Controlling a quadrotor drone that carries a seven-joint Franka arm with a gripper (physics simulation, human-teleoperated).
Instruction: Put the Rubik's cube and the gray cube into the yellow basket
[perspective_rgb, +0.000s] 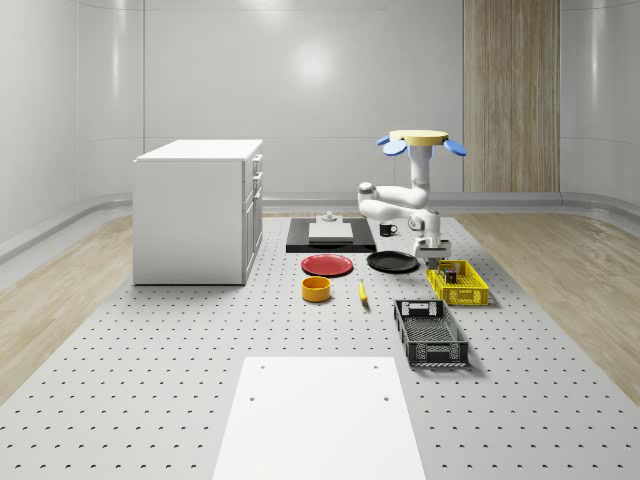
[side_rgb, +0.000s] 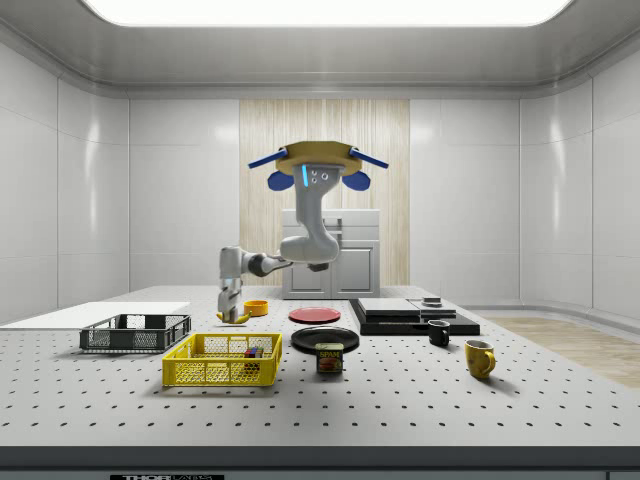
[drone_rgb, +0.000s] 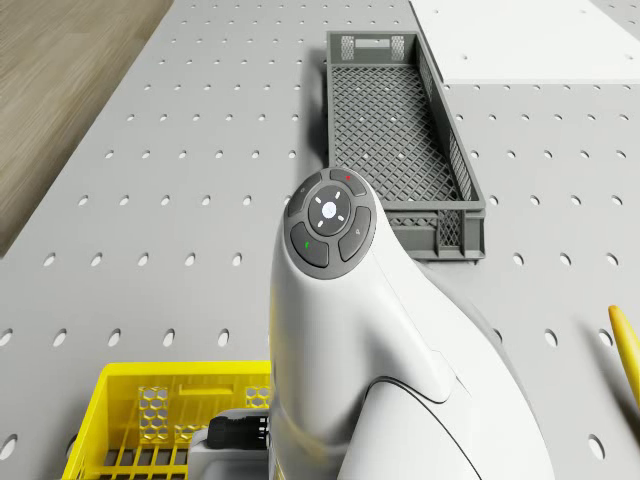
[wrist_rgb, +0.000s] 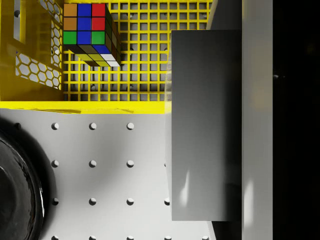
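The drone (perspective_rgb: 420, 140) hovers above the table beside the far end of the yellow basket (perspective_rgb: 458, 283). Its arm reaches down, and the gripper (perspective_rgb: 433, 252) hangs just above that end of the basket. In the wrist view the gray cube (wrist_rgb: 205, 125) sits against a finger (wrist_rgb: 257, 120), with the gripper shut on it. The cube straddles the yellow basket's rim (wrist_rgb: 85, 106), partly over the basket and partly over the table. The Rubik's cube (wrist_rgb: 90, 32) lies on the basket's grid floor, apart from the gray cube. From the side, the Rubik's cube (side_rgb: 253, 352) shows inside the basket (side_rgb: 222, 360).
A black plate (perspective_rgb: 392, 262) lies right beside the basket, with a red plate (perspective_rgb: 327, 265), an orange bowl (perspective_rgb: 316, 289) and a banana (perspective_rgb: 362, 291) further along. A gray crate (perspective_rgb: 430, 333) stands in front of the basket. A white cabinet (perspective_rgb: 198, 210) rises at the whole-scene view's left.
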